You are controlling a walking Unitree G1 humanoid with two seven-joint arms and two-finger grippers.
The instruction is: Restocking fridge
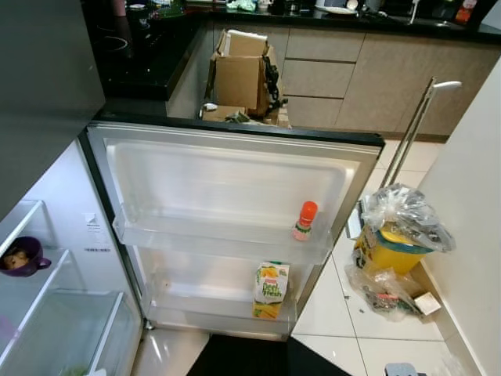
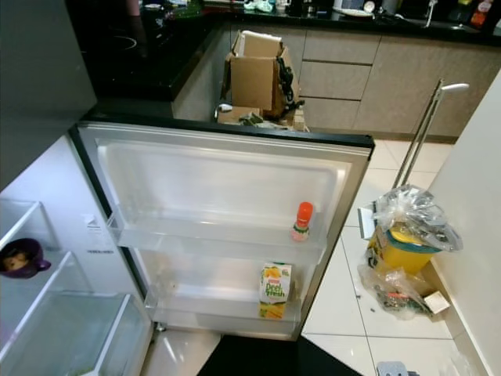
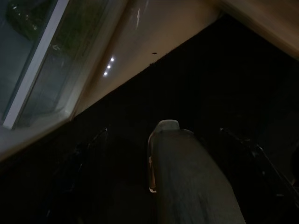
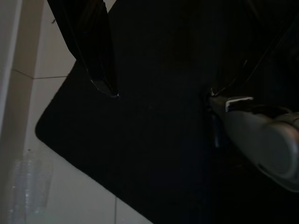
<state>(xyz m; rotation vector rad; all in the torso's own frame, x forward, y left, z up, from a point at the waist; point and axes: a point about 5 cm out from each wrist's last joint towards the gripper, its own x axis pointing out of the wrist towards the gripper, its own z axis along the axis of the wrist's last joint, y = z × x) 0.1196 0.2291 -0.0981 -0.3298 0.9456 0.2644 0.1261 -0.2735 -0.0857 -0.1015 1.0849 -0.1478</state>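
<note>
One juice carton reading "Peel fresh" stands in the lower shelf of the open fridge door; one orange-capped bottle stands in the upper shelf. Both hands hang over a black mat; they are empty.
</note>
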